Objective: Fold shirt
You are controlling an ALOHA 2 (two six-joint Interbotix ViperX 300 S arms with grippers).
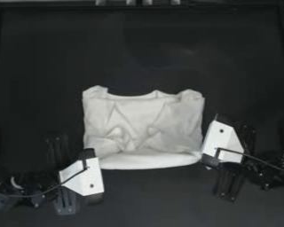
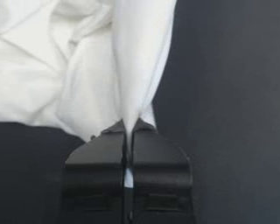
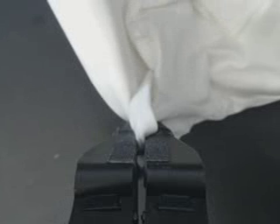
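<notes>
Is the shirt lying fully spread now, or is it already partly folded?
Partly folded: the shirt shows a compact block with a doubled lower edge, pinched by the left gripper and right gripper.

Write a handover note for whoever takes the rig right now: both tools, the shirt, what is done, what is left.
Left tool: shut on the shirt, pinching cloth at its near left corner.
Right tool: shut on the shirt at its near right corner.
Shirt: in the middle of the table, collar at the far edge, sleeves already tucked in, body creased. The near hem is doubled over into a thick roll between the two tools.
Done: sides folded in, both near corners gripped.
Left: probably carry the near edge toward the collar, lay it flat, release both tools.
</notes>
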